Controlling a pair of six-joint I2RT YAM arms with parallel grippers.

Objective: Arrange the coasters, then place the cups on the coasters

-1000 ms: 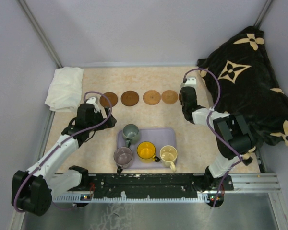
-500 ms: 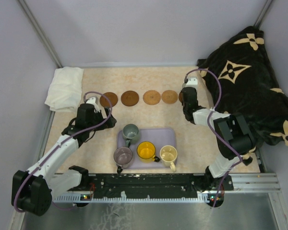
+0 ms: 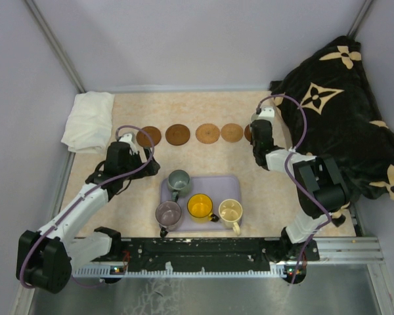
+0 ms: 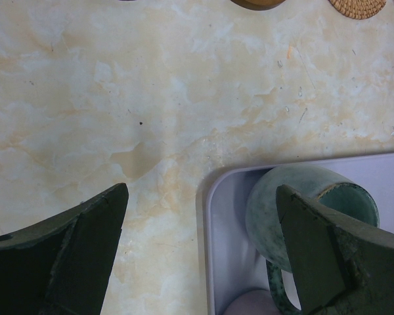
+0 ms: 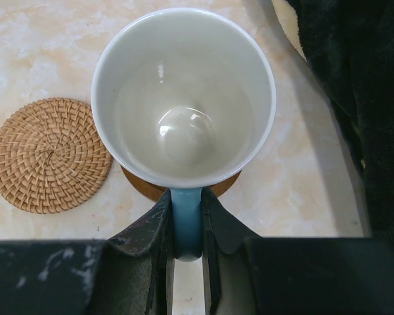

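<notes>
Top: 4 cups on 1 tray, mid counter: grey-green, mauve, orange, cream. 4 coasters in a row beyond the tray. Edge of a 5th coaster shows at the R end, mostly under the R arm. 1 white cloth far L, 1 black blanket far R.

L wrist: L claw wide apart, nothing between, over the counter by the tray corner. Green cup sits in that corner, w/ a sliver of the mauve cup below it. A few coasters cut off at the top edge.

R wrist: R claw clamped on the blue handle of the 5th cup. It's white inside, upright, over the 5th coaster; can't tell if it's touching. 1 woven coaster just L of it, blanket on the R.
</notes>
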